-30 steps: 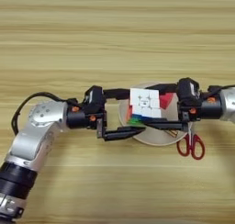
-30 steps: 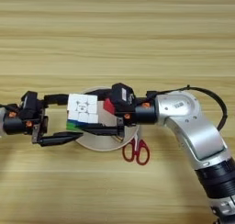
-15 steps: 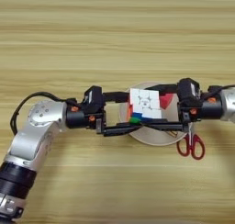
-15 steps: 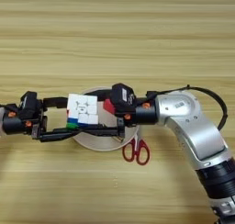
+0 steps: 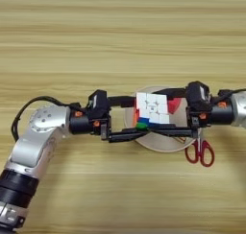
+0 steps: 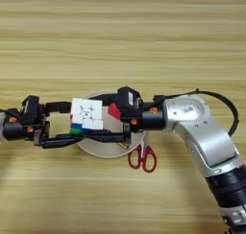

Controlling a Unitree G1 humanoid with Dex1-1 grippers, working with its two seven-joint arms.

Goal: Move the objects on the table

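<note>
The puzzle cube (image 5: 152, 108), white face up with green and red at its lower left corner, is over the round beige plate (image 5: 161, 144). My left gripper (image 5: 139, 117) reaches in from the left and my right gripper (image 5: 156, 111) from the right. Each has one black finger along the cube's far side and one along its near side, and both look shut on it. The near fingers overlap just below the cube. The plain red cube (image 5: 176, 105) shows partly, right of the puzzle cube and close to the right gripper's body.
Red-handled scissors (image 5: 201, 151) lie on the wooden table (image 5: 120, 46) just right of the plate's near edge, under my right forearm. A black cable loops beside my left arm (image 5: 29, 113).
My left gripper's near finger has swung up from a slanted, wider stance to lie close along the puzzle cube's near side. The cube and my right gripper have stayed in place.
</note>
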